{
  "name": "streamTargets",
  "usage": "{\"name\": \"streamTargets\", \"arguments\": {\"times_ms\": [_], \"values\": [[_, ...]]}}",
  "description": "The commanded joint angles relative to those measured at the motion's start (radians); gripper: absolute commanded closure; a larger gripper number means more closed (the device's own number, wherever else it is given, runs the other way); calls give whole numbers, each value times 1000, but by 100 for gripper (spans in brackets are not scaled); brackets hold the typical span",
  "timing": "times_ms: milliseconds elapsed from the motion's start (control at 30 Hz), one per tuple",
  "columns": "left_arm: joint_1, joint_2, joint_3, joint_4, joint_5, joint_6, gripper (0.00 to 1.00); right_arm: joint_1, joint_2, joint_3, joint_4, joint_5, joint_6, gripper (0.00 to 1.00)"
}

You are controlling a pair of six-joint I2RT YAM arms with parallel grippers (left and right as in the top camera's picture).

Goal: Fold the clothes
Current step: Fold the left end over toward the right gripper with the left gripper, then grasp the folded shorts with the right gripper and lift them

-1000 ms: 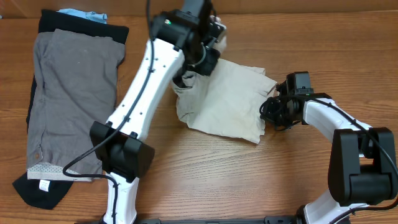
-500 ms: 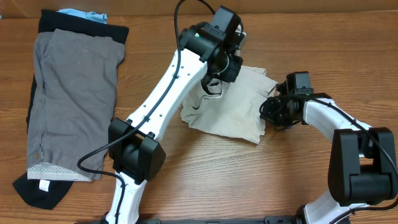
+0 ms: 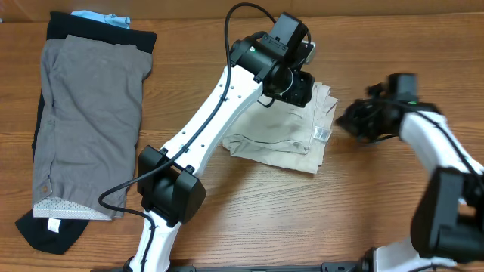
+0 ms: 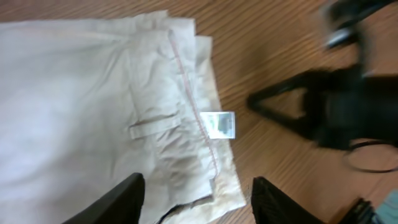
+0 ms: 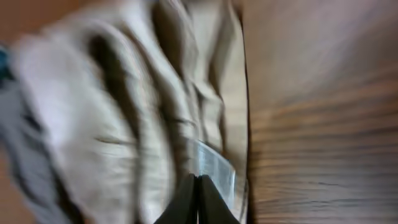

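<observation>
**Beige shorts: one fold carried over, squaring outstanding**

Moved since the earlier frame: the left gripper [image 4: 198, 190] has swung from the 10 o'clock corner of the beige shorts [image 3: 276, 140] to their 1 o'clock corner, carrying that part of the cloth across. The right gripper [image 3: 349, 121] has drawn back from the 3 o'clock edge and now sits apart from the fabric.

Item 1, beige shorts. We log them just right of table [image 3: 249, 219] centre, doubled into a narrower packet. The waistband layers are stacked at the 3 o'clock side, with the white tag [image 4: 219, 124] on top. Edges are uneven and the band is creased.

Item 2, left gripper. Fingers spread over the waistband, nothing between them.

Item 3, right gripper. Blurred; its fingertips look pressed together on nothing.

Progress, in our judgement: one fold is in. Squaring the edges, and probably a second fold, remain.

Surroundings: grey shorts [image 3: 91, 113] lie flat at 9 o'clock on a black garment [image 3: 45, 227], with a light-blue garment [image 3: 98, 17] peeping out at the stack's 12 o'clock end. We cannot tell whether these are finished.

Obstruction: the left arm [image 3: 212, 121] crosses the packet's 9 o'clock side and hides it from above.
</observation>
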Motion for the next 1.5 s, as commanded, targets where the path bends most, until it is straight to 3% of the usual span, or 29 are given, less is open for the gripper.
{"name": "streamTargets", "arguments": {"times_ms": [0,133,267,367,567,700,1267,1400,1467], "values": [[-4,-1,23,26,70,-8,39,-59,-111,51,-14,-50,-4,88],[26,-12,110,-1,72,13,32,-70,-122,50,-46,-53,-61,43],[85,-31,245,-98,21,38,17,-9,-97,49,-74,-35,-117,14],[148,-33,350,-189,-36,48,9,55,-67,49,-72,62,-112,0],[287,-34,425,-323,-134,49,8,185,51,49,-15,184,-92,0],[373,-34,417,-392,-143,48,9,244,124,49,24,373,-5,0],[402,-34,414,-469,-211,48,12,258,237,49,102,242,57,4],[397,-34,414,-473,-212,48,12,258,284,49,107,183,57,16],[393,-34,409,-473,-211,48,12,258,293,49,110,159,57,32]]}}
